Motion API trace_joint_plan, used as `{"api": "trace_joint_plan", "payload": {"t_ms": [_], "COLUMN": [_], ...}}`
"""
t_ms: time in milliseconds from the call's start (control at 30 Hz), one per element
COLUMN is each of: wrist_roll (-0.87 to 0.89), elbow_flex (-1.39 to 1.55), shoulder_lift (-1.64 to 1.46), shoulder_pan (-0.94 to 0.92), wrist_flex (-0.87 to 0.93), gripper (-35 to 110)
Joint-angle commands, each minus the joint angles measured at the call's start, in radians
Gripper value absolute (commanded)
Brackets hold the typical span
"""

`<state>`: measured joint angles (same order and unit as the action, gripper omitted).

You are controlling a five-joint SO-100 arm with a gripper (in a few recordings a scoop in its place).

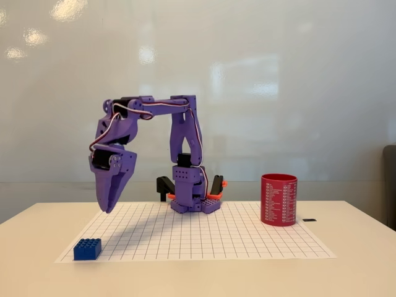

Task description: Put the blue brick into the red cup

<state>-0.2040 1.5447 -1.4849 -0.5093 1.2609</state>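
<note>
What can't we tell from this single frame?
- Inside of the red cup: fixed view is side-on, its wall hides the contents.
- White print on the cup: too small to read.
- Blue brick: depth relative to the gripper unclear from one view.

The fixed view holds one blue brick (87, 249), one red cup (279, 199), one purple arm (148, 148) with one gripper (109, 207) — and one gridded mat (204, 235).
</note>
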Motion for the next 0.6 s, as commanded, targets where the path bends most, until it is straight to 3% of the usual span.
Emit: {"api": "trace_joint_plan", "payload": {"t_ms": [0, 300, 567], "wrist_roll": [-0.069, -0.262, -0.281], "elbow_flex": [-0.021, -0.23, -0.387], "shoulder_lift": [-0.017, 0.06, 0.206], "shoulder_pan": [-0.005, 0.061, 0.04], "wrist_flex": [0.044, 0.184, 0.219], "gripper": [15, 22, 21]}}
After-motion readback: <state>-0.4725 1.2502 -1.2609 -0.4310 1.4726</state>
